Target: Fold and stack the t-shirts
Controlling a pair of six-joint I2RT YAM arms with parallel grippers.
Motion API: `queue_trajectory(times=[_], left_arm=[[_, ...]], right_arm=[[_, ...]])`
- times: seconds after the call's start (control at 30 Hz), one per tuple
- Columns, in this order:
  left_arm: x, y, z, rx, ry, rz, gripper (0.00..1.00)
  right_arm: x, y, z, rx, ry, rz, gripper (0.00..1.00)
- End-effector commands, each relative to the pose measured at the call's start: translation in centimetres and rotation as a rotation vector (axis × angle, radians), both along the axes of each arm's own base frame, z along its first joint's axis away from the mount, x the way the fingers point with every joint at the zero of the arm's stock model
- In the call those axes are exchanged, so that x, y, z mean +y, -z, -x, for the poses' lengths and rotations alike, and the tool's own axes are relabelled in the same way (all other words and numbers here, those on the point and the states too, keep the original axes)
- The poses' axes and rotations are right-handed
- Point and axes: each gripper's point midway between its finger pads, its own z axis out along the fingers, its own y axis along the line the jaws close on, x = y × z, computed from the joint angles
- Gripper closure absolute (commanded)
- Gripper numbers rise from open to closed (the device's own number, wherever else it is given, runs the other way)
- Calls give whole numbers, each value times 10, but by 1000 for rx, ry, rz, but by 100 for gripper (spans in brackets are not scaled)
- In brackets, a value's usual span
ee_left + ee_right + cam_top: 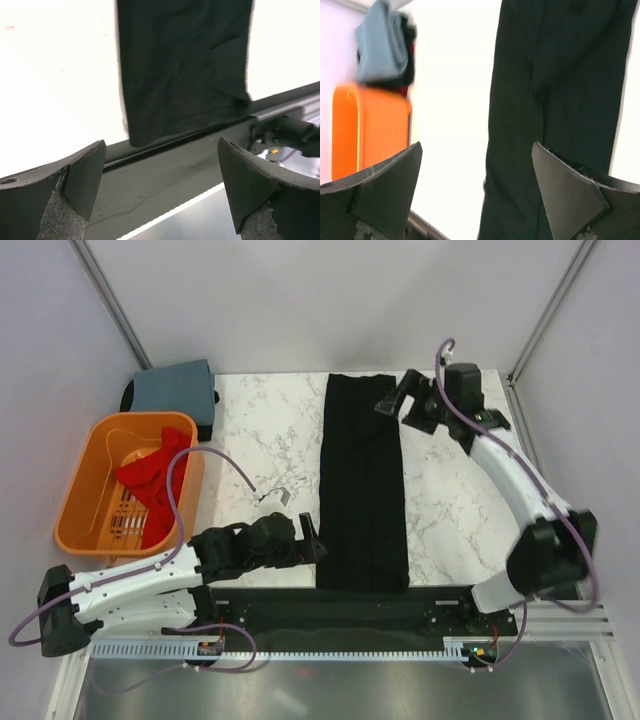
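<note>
Down the centre of the table, the black t-shirt lies flat as a long, narrow strip with its sides folded in. It runs from the far edge to the near edge.

1. Left gripper: it sits just beside the strip's near left corner. Its fingers are spread apart with nothing between them. In the left wrist view, the near hem of the shirt lies ahead of the gap, reaching the front rail.
2. Right gripper: it hovers at the strip's far right corner, likewise spread and empty.

With the arms at opposite ends, the cloth is uncovered and both ends are within reach. The remaining step appears to be a crosswise fold. You would probably need both grippers at one end for that.

The folded grey-blue shirt at the far left corner rests on darker cloth and likely marks the stack position. The orange basket holds a crumpled red t-shirt, not yet folded.
</note>
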Motion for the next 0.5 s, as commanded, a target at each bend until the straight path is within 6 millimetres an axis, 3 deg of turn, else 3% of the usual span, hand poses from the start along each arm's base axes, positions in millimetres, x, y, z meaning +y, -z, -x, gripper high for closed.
queue_trajectory(times=[0.0, 0.03, 0.1, 0.2, 0.27, 0.33, 0.47], left_arm=[[-2, -4, -8, -3, -59, 8, 0], [-3, -6, -8, -14, -38, -3, 0], [-7, -14, -13, -77, 3, -13, 0], [4, 2, -22, -94, -116, 45, 0], [1, 13, -10, -96, -40, 114, 0], [-9, 11, -6, -75, -37, 214, 0], [-1, 52, 5, 27, -47, 127, 6]], right_arm=[[7, 49, 83, 105, -17, 81, 2], [2, 66, 117, 134, -21, 97, 2], [0, 89, 155, 195, 0, 132, 2], [-19, 122, 216, 260, 58, 144, 2], [-31, 134, 238, 299, 100, 168, 2], [-40, 137, 255, 312, 152, 152, 2], [-55, 157, 282, 384, 178, 233, 2]])
